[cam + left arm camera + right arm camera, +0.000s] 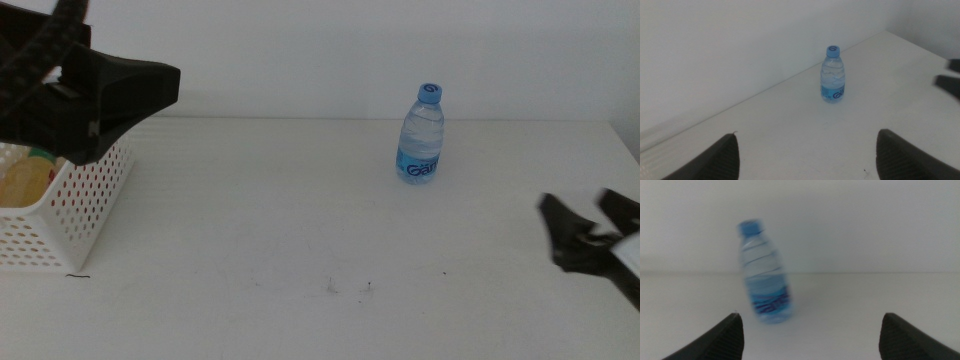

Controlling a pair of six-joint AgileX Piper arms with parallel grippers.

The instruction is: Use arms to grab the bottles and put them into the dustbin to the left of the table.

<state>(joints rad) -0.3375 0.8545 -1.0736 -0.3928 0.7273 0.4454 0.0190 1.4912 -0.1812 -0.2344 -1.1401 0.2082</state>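
One clear water bottle (422, 135) with a blue cap and label stands upright toward the back of the table (300, 230); it also shows in the left wrist view (833, 75) and, blurred, in the right wrist view (764, 275). The white perforated dustbin (85, 200) sits at the table's left edge with a yellowish item (20, 182) inside. My left gripper (150, 85) hovers open and empty over the dustbin, far from the bottle (807, 135). Low at the right edge, my right gripper (580, 205) is open, facing the bottle from a distance (811, 315).
A few small dark specks (350, 288) mark the tabletop near the front. A plain white wall runs behind the table. The right gripper's dark tips (950, 75) show at the edge of the left wrist view.
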